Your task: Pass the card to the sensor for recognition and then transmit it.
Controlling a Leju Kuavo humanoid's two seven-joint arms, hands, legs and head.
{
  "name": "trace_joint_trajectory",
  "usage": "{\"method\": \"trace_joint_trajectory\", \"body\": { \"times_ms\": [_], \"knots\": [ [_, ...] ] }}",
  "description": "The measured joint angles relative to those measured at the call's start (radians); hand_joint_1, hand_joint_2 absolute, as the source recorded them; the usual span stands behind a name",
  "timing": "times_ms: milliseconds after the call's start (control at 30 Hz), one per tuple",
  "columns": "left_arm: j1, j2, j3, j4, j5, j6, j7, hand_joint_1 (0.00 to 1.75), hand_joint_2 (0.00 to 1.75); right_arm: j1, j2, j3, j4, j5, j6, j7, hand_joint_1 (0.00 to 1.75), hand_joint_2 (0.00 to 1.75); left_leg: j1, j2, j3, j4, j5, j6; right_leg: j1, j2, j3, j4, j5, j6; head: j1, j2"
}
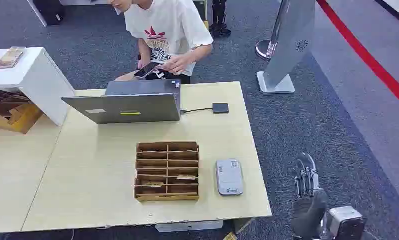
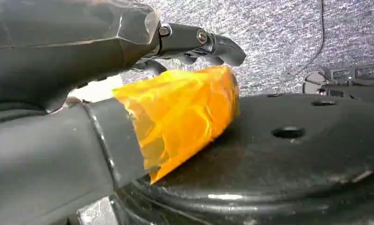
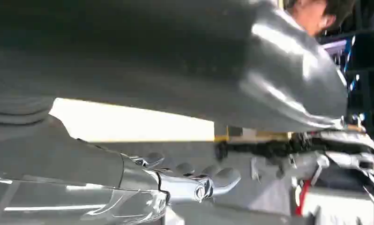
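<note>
right hand (image 1: 307, 192) hangs beside the table (image 1: 87, 170), fingers loosely extended, holding nothing.

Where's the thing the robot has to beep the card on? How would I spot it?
Look at the pale wooden table with the grey laptop at its far side. Near the front edge stands a brown divided card box, and the sensor lies flat just to its right. It is a small grey rounded slab, unlike the little black box by the laptop.

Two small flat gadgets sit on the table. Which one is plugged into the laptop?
The small black box beside the laptop; a cable joins them. The grey reader shows no cable.
</note>
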Motion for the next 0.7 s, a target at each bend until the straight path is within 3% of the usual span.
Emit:
{"method": "trace_joint_trajectory", "body": {
  "times_ms": [167, 333, 400, 567, 600, 700],
  "knots": [
    [0.003, 0.023, 0.0, 0.0, -0.003, -0.052, -0.028, 0.0, 0.0, -0.042, -0.019, 0.066, -0.004, -0.083, 0.06, 0.03, 0.0, 0.0, 0.0, 0.0, 0.0, 0.0, 0.0, 0.0, 0.0, 0.0, 0.0, 0.0, 0.0, 0.0, 0.0, 0.0],
    [0.002, 0.035, 0.0, -0.001, -0.006, -0.093, -0.031, 0.0, 0.0, -0.128, -0.043, 0.162, 0.012, -0.147, 0.12, 0.008, 0.0, 0.0, 0.0, 0.0, 0.0, 0.0, 0.001, 0.0, 0.0, 0.0, 0.001, 0.0, 0.0, 0.0, 0.0, 0.0],
    [0.002, 0.038, 0.0, -0.002, -0.009, -0.106, -0.021, 0.0, 0.0, -0.16, -0.05, 0.193, 0.022, -0.133, 0.162, -0.02, 0.0, 0.0, 0.0, 0.0, 0.0, 0.0, 0.001, 0.0, 0.0, 0.001, 0.001, 0.0, 0.0, 0.0, 0.0, 0.0],
    [0.001, 0.046, -0.001, -0.008, -0.021, -0.124, 0.0, 0.0, 0.0, -0.227, -0.064, 0.254, 0.055, -0.15, 0.285, -0.017, 0.0, 0.0, 0.0, 0.0, 0.0, 0.0, 0.0, 0.0, 0.0, 0.001, 0.001, 0.0, 0.0, 0.0, 0.0, 0.0],
    [0.0, 0.047, -0.001, -0.009, -0.025, -0.129, 0.006, 0.0, 0.0, -0.238, -0.066, 0.262, 0.064, -0.158, 0.316, -0.017, 0.0, 1.75, 0.0, 0.0, 0.0, 0.0, 0.0, 0.0, 0.0, 0.001, 0.001, 0.0, 0.0, 0.0, 0.0, 0.0],
    [-0.003, 0.051, -0.006, -0.014, -0.034, -0.134, 0.023, 0.0, 0.0, -0.27, -0.067, 0.282, 0.09, -0.152, 0.361, -0.018, 0.0, 1.75, 0.0, 0.0, 0.001, 0.0, 0.0, 0.0, 0.0, 0.001, 0.0, 0.0, 0.0, 0.0, 0.0, 0.0]
  ]
}}
